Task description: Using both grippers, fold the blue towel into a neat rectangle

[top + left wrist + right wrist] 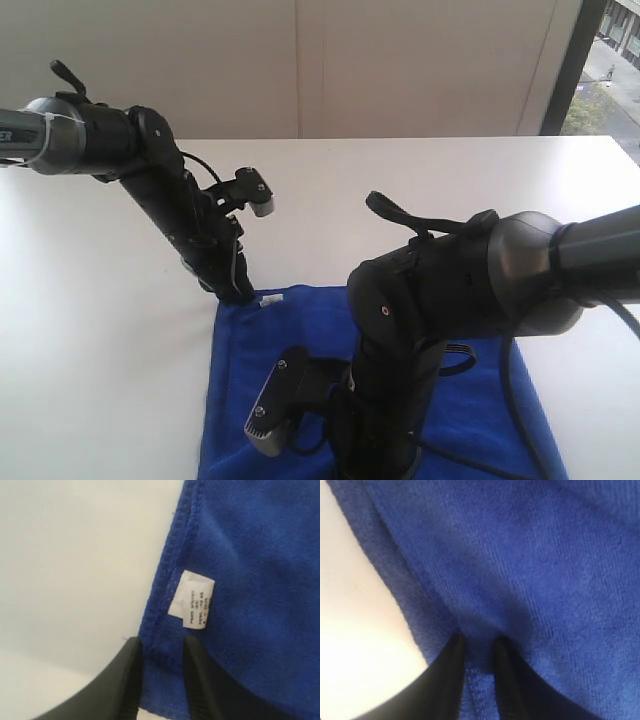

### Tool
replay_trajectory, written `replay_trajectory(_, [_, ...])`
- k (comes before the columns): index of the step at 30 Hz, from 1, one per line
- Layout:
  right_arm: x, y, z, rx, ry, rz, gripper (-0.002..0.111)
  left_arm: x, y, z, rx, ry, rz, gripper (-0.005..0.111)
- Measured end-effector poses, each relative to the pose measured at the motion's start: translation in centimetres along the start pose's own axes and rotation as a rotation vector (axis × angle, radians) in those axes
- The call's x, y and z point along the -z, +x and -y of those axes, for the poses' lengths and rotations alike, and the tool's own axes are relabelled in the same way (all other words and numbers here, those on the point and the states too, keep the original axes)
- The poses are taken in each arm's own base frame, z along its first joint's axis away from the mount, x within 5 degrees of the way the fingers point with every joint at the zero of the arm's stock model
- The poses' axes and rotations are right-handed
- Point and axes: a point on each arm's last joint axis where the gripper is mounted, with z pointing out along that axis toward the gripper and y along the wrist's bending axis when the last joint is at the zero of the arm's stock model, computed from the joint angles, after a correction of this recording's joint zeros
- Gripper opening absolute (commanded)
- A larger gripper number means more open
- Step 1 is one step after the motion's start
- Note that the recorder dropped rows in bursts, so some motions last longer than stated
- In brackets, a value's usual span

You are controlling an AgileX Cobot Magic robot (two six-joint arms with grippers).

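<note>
Writing shows on the white tag [192, 601] sewn just inside the edge of the blue towel [260, 555]: several short lines of dark print, too blurred to read. Left arm [60, 130] carries a pale band with a scrap of dark lettering, cut off at the edge of the exterior view, unreadable. Towel: deep royal blue, soft short pile, faint ribbing in the weave seen close up, stitched hem [172, 550] along the edge with a visible row of thread. It lies on the white tabletop [100, 300], spread mostly flat, on the near side of the exterior view, its far left corner bearing the tag. Left gripper [162, 677] is down at that tagged corner; its black jaws stand close on either side of the hem, tag just beyond them. Right gripper [477, 680] is on another edge of the towel, jaws narrowly apart with a raised ridge of cloth nipped between them, creases running into the grip, bare tabletop just beside. In the exterior view the right arm [420, 330] blocks its own jaws and much of the cloth's middle.
</note>
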Motion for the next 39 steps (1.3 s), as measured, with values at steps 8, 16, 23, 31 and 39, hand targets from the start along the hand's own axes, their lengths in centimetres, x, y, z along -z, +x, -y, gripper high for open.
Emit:
replay_trajectory(8, [0.0,0.0,0.0,-0.002,0.0,0.0,0.022,0.0,0.1,-0.2,0.19,-0.023,-0.011,0.034])
replay_trajectory(16, [0.0,0.0,0.0,-0.002,0.0,0.0,0.022,0.0,-0.4,0.2,0.282,0.03,0.036,0.034])
replay_trajectory(23, [0.0,0.0,0.0,-0.002,0.0,0.0,0.022,0.0,-0.4,0.3,0.355,0.037,0.038,0.034])
replay_trajectory(31, [0.0,0.0,0.0,-0.004,0.0,0.0,0.022,0.1,0.2,0.2,0.471,0.069,0.001,0.034])
replay_trajectory(39, [0.0,0.0,0.0,-0.004,0.0,0.0,0.022,0.2,1.6,-0.1,0.56,0.111,-0.018,0.034])
